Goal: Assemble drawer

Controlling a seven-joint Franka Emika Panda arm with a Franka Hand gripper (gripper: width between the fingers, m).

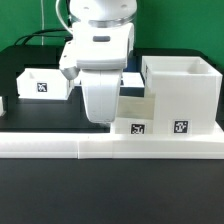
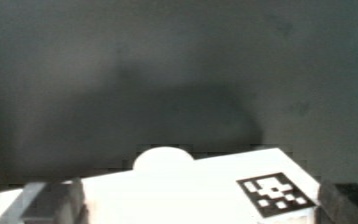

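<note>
The drawer's large cube-like shell (image 1: 180, 88) stands at the exterior view's right, open side up, with a tag on its front. A small white tray (image 1: 138, 118) with a tag sits against the shell's left side, behind the rail. My gripper (image 1: 105, 114) hangs low over this tray's left end. In the wrist view my gripper (image 2: 197, 203) is open. Its dark fingers (image 2: 43, 205) stand on either side of the tray's white panel (image 2: 176, 195), which carries a round knob (image 2: 162, 159) and a tag (image 2: 275, 193). A second small tray (image 1: 45, 83) sits at the back left.
A long low white rail (image 1: 110, 147) runs across the front of the black table (image 1: 40, 112). Black cables hang behind the arm at the back left. The wrist view shows bare dark table beyond the knob.
</note>
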